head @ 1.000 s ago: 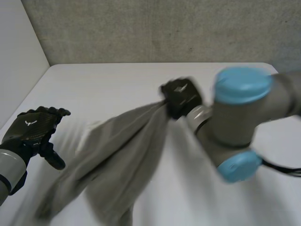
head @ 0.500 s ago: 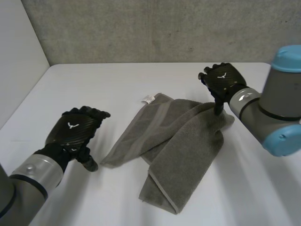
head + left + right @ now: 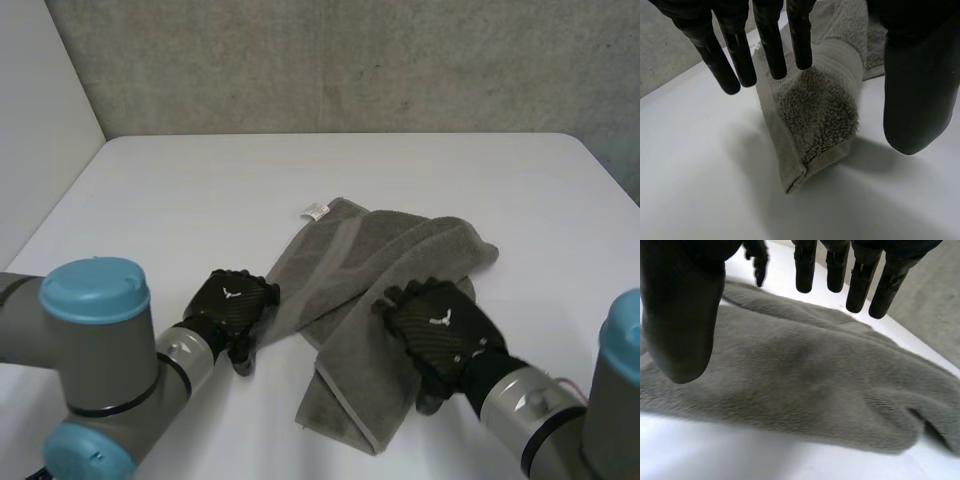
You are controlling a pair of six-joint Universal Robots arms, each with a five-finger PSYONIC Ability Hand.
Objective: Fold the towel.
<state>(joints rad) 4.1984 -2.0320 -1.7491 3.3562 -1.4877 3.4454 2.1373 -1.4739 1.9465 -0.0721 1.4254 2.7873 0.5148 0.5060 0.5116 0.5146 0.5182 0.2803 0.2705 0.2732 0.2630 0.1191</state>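
While the grey towel (image 3: 400, 260) lies crumpled on the white table (image 3: 200, 190), the left hand (image 3: 232, 305) is held over its left corner — fingers straight, nothing gripped; the right hand (image 3: 435, 330) is spread above its near fold, likewise empty.

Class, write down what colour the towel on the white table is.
The towel is plain grey-brown, with a smoother woven band near its edge. The head view shows it best.

Right wrist camera, as I read it:
1. Right hand (image 3: 680, 315): fingers (image 3: 860, 285) straight, thumb set apart, over the towel, nothing pinched.
2. Towel (image 3: 805, 385): grey, rumpled in soft folds, lying under the palm.
3. Table (image 3: 715, 455): white, beneath the towel.
4. Wall (image 3: 935, 305): grey, beyond the fingertips.
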